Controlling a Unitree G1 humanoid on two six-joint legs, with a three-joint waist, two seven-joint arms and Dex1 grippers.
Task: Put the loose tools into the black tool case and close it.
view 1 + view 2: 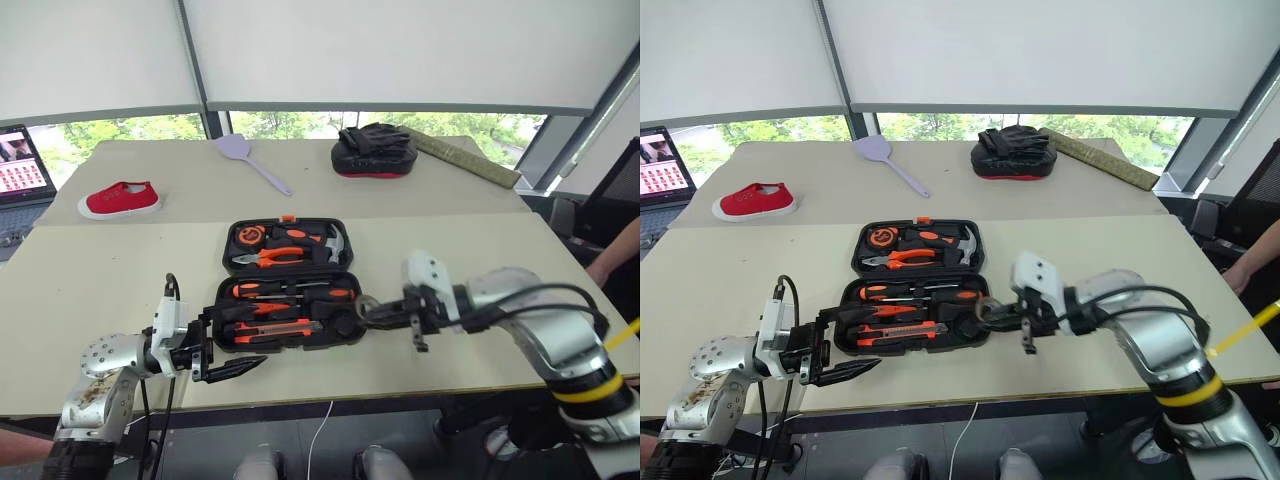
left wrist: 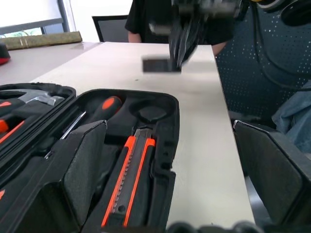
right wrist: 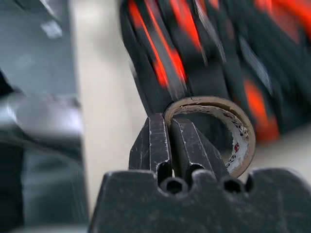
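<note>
Right wrist view shows the right gripper pinched on the rim of the tape roll, held above the near right corner of the open black tool case, lying mid-table. The left gripper hangs spread wide at the case's near left corner. With only a thin wall clamped, the roll could swing or slip and miss its slot. Motion blur hides which recess is empty.

We see two beige worktops pushed together. The near one carries the open black tool case; the far one holds a red shoe, a lavender spatula and a black padded mitt.
</note>
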